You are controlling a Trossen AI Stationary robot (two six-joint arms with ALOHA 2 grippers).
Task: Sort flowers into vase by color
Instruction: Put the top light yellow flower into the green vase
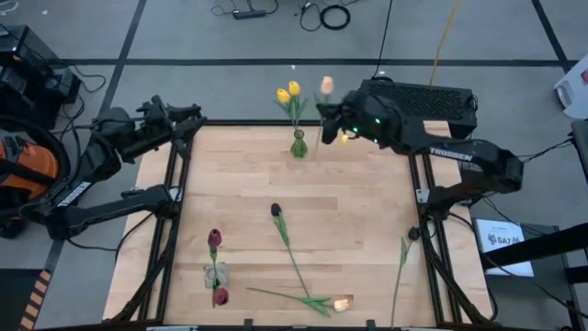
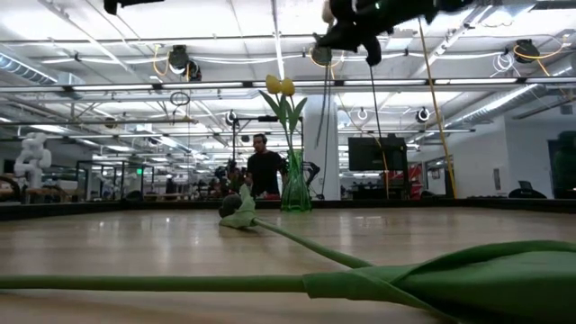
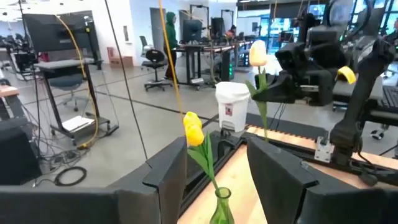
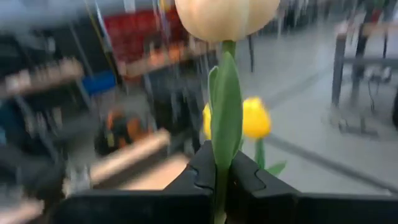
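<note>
Far edge, middle: green vase (image 1: 299, 145) on the table (image 1: 367, 202), two tulips (image 1: 288, 92) in it.
Right of vase: right gripper (image 1: 323, 112) holding a tulip (image 1: 326, 85) upright.
Near left: second vase (image 1: 215, 274).
Near middle: two loose tulips (image 1: 289, 253) lying crossed.

Two dark jointed arms, white lettering on the right arm (image 1: 452, 154), green lights near its wrist

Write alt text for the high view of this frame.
Seen from above, the right gripper holds a peach tulip upright beside a green vase already holding two yellow tulips at the table's far edge. The left gripper waits open at the far left corner; more tulips lie nearer.
</note>
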